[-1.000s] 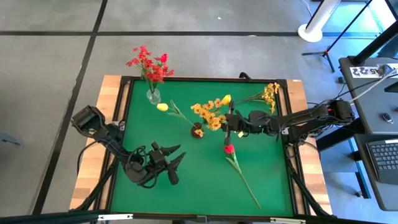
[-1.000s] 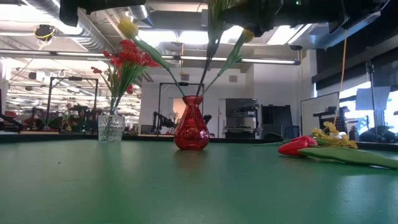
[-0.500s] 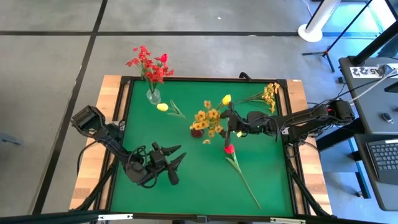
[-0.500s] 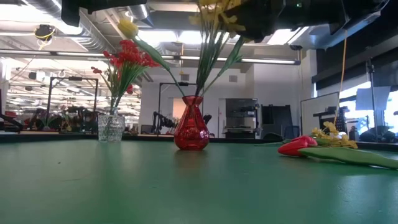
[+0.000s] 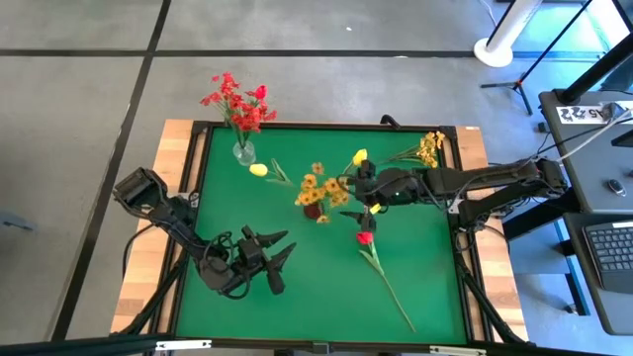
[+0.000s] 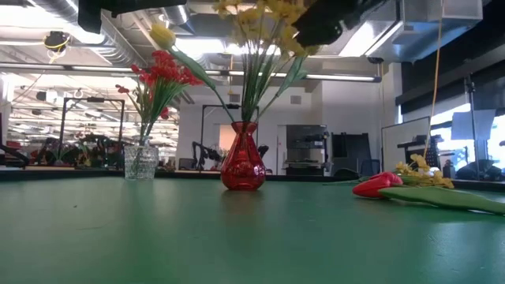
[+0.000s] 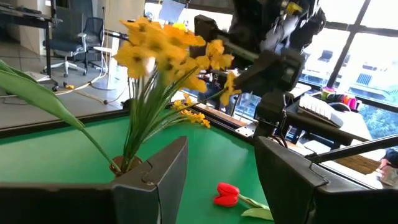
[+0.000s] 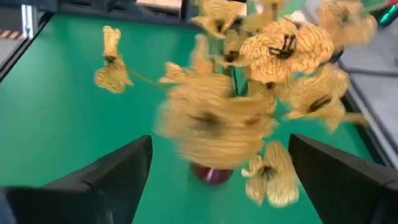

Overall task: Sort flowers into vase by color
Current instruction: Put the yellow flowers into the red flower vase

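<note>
The yellow spray (image 5: 316,188) stands in the red vase (image 6: 242,167), just ahead of the right gripper (image 5: 358,190), whose fingers spread wide, holding nothing. Back away straight, clear of blossoms. The left gripper (image 5: 277,259) waits, open.

yellow spray (image 8: 230,118) blurred, red vase (image 8: 211,174) mostly hidden

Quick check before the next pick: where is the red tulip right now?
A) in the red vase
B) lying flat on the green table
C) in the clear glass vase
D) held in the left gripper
B: the red tulip lies flat on the green table, its stem trailing away, apart from the right gripper and the red vase.
</note>
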